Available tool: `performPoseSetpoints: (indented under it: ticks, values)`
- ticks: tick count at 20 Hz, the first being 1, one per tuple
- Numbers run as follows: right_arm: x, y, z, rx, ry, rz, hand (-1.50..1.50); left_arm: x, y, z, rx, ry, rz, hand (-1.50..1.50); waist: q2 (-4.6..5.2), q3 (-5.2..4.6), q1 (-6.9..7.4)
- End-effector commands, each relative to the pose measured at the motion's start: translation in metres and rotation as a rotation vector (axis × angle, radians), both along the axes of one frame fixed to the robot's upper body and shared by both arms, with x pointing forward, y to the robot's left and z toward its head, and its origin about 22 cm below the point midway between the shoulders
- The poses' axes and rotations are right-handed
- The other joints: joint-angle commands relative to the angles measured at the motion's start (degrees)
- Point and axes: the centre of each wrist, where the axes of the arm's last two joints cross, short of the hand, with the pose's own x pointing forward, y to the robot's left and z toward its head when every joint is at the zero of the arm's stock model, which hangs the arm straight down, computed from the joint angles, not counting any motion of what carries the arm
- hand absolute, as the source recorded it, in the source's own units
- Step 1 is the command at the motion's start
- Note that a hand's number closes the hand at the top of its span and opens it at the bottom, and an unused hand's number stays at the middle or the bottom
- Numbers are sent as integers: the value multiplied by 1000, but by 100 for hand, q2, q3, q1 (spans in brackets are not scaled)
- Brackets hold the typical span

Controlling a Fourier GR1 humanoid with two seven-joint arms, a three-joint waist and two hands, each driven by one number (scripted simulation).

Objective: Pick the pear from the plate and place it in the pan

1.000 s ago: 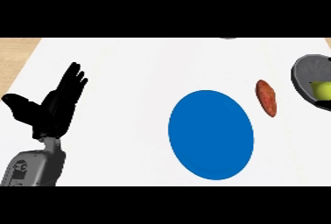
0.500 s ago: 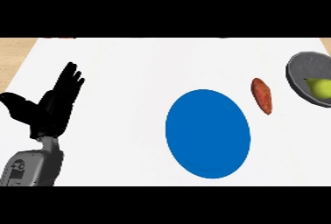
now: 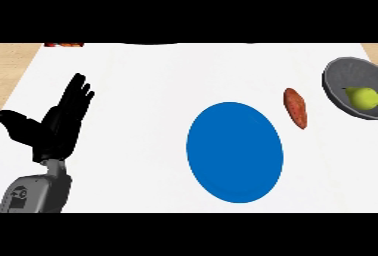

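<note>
Pear point(image 3: 362, 97), yellow-green and round, lies inside the grey pan point(image 3: 341, 80) at the far right of the worktop point(image 3: 148, 75), resting against the pan's right-hand inner side. Pan and fruit sit at the view's right edge, the pan partly cut off by it. Just left of the pan, apart from it, a reddish-brown sweet potato point(image 3: 295, 107) lies lengthwise on the white surface. Next to that, nearer the middle, the blue plate point(image 3: 234, 151) lies flat with nothing on it; its upper right rim is near the sweet potato but not touching.

Only the left robot hand point(image 3: 57, 125) shows, at the view's left side, rising from its grey forearm point(image 3: 35, 191) in the lower left corner. Its fingers point(image 3: 76, 95) are straight and point up and away, with the thumb point(image 3: 18, 125) spread out to the left; it holds nothing and touches no object. This robot hand is well apart from the pear, with the whole plate and the sweet potato lying between them. The right robot hand is out of sight. At the top left edge a small reddish object point(image 3: 63, 44) peeks in, too cropped to identify.
</note>
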Motion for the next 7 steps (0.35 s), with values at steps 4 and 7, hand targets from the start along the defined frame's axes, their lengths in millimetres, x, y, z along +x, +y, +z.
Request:
performPoseSetpoints:
  ticks: [4,7]
  values:
    - [-31,-17,-3,54,-90,115,-150,-1,0,0,-8,7,-5,0,-15,9,-69]
    - [-32,-19,3,35,-59,114,-150,1,0,4,-4,0,-1,0,-7,13,-5]
